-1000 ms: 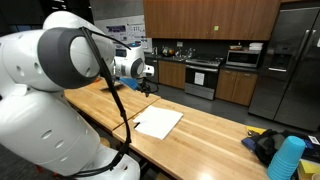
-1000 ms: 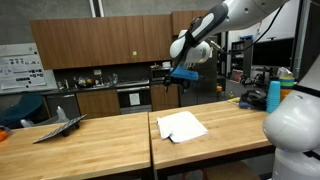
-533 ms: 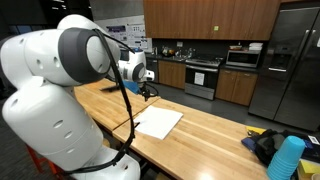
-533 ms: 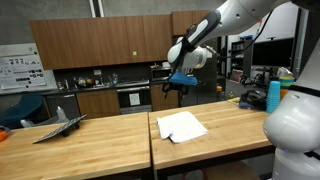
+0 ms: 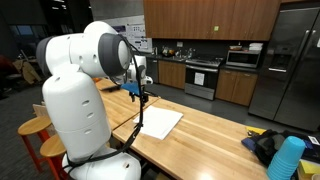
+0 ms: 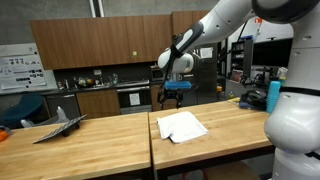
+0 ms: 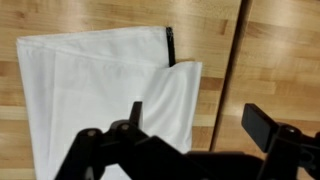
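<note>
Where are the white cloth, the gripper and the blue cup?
white cloth [image 7: 90,90], wrist view, middle of the fabric.
gripper [image 6: 171,104], in an exterior view, midway between the open fingertips.
blue cup [image 5: 287,158], in an exterior view, side wall.

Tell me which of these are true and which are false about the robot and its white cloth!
1. The white cloth lies on the wooden table. True.
2. The pincer is open and empty. True.
3. The pincer is squeezing the white cloth. False: it hangs above the cloth and does not touch it.
4. The white cloth is crumpled into a ball. False: it lies flat, with one part folded over.
</note>
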`<state>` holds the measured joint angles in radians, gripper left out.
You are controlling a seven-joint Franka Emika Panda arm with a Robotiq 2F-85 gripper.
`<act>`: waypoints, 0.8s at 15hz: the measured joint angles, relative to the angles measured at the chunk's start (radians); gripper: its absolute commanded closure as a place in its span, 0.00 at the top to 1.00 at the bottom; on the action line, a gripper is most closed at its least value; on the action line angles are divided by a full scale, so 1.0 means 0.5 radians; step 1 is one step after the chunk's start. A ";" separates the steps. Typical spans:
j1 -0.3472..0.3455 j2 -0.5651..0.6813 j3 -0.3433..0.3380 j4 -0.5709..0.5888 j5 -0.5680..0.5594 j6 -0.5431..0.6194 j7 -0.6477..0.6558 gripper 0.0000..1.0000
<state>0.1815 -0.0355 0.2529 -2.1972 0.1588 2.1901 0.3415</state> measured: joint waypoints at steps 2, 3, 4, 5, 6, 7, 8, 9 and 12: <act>0.000 0.051 -0.002 0.103 -0.117 -0.160 0.006 1.00; 0.002 0.072 -0.001 0.151 -0.200 -0.224 0.027 1.00; 0.009 0.094 -0.001 0.194 -0.285 -0.271 0.052 1.00; 0.019 0.116 -0.001 0.233 -0.362 -0.298 0.077 1.00; 0.034 0.138 0.000 0.266 -0.421 -0.303 0.098 1.00; 0.051 0.163 0.002 0.297 -0.477 -0.293 0.138 1.00; 0.070 0.190 0.002 0.327 -0.532 -0.270 0.191 1.00; 0.090 0.222 0.002 0.355 -0.570 -0.232 0.244 1.00; 0.153 0.333 0.003 0.440 -0.639 -0.123 0.366 1.00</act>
<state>0.2579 0.1312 0.2542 -1.9770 -0.1609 2.1288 0.5243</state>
